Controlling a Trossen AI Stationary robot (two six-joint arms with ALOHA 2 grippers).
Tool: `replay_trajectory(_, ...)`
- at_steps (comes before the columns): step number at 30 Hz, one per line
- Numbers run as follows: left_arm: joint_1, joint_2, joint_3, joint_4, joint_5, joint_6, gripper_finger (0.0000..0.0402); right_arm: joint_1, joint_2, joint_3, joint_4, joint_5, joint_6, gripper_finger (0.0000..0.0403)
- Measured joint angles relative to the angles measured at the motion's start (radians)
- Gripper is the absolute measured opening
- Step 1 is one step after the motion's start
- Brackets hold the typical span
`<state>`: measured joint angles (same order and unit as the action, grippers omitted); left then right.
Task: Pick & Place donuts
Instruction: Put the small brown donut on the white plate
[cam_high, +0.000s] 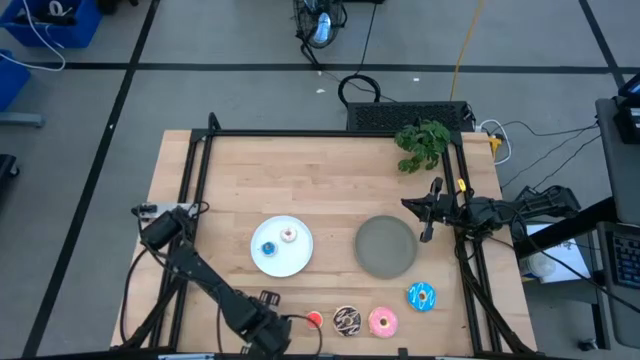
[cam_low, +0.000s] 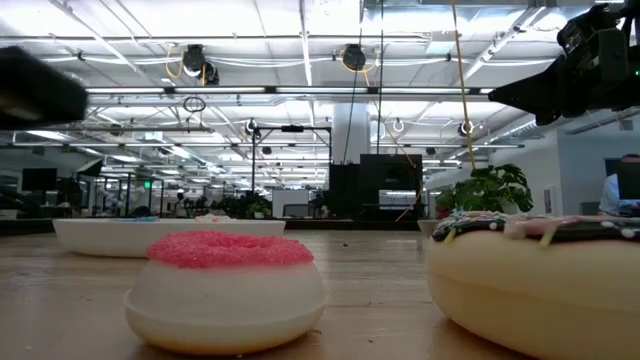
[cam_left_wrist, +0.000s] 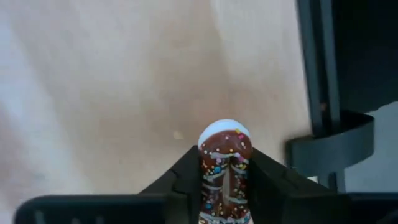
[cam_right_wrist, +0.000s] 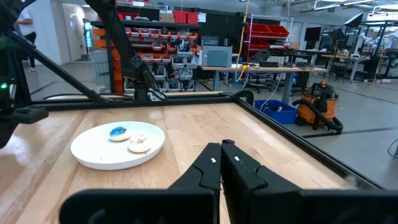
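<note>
My left gripper (cam_high: 268, 335) hovers near the table's near edge, left of the tiny red donut (cam_high: 314, 319), and is shut on the tiny brown sprinkled donut (cam_left_wrist: 225, 163), which the gripper hides in the high view. The chocolate donut (cam_high: 347, 320), pink donut (cam_high: 382, 322) and blue donut (cam_high: 421, 296) lie flat along the near edge. The tiny blue donut (cam_high: 268, 249) and the white-pink donut (cam_high: 289, 235) lie on the white plate (cam_high: 295, 262). My right gripper (cam_high: 430, 215), shut (cam_right_wrist: 222, 163), waits beside the grey plate (cam_high: 386, 246). My left gripper pinches the tiny brown donut between its two fingers (cam_left_wrist: 186, 180), which press on its round sides. The donut is held iced face up, and its rim (cam_left_wrist: 224, 132) sticks out past the fingertips. It appears lifted clear of the table.
A black frame rail (cam_high: 330, 133) runs along the table's far side, with more rails down both sides. A green plant (cam_high: 422, 143) sits at the far right corner. Bare wood lies between the two plates and along the far half of the table.
</note>
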<state>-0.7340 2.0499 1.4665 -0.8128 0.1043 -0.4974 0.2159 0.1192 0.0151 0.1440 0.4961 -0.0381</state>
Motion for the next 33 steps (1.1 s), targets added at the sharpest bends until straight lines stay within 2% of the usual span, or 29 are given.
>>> replay_trajectory(7,0.105,-0.106,0.004,-0.091,-0.033,0.151,0.0063,0.0,0.0,0.0,0.001,0.0,0.0,0.0)
replay_trajectory(14,0.254,-0.204,0.005,-0.188,-0.183,0.283,0.0057,0.0,0.0,0.0,0.001,0.0,-0.002,0.0)
replay_trajectory(19,0.367,-0.205,-0.014,-0.211,-0.184,0.378,0.0058,0.0,0.0,0.0,0.001,0.0,-0.011,0.0)
replay_trajectory(22,0.419,-0.204,-0.078,-0.142,-0.18,0.42,0.0058,0.0,0.0,0.0,0.001,0.0,-0.01,0.0)
replay_trajectory(25,0.452,-0.204,-0.145,-0.089,-0.134,0.479,0.0058,0.0,0.0,0.0,0.001,0.0,-0.009,0.0)
replay_trajectory(29,0.472,-0.203,-0.24,-0.013,-0.096,0.505,0.0076,0.0,0.0,0.0,0.001,0.0,-0.022,0.0)
replay_trajectory(33,0.485,-0.204,-0.263,0.02,-0.115,0.496,0.0128,0.0,0.0,0.0,0.002,0.0,-0.028,0.0)
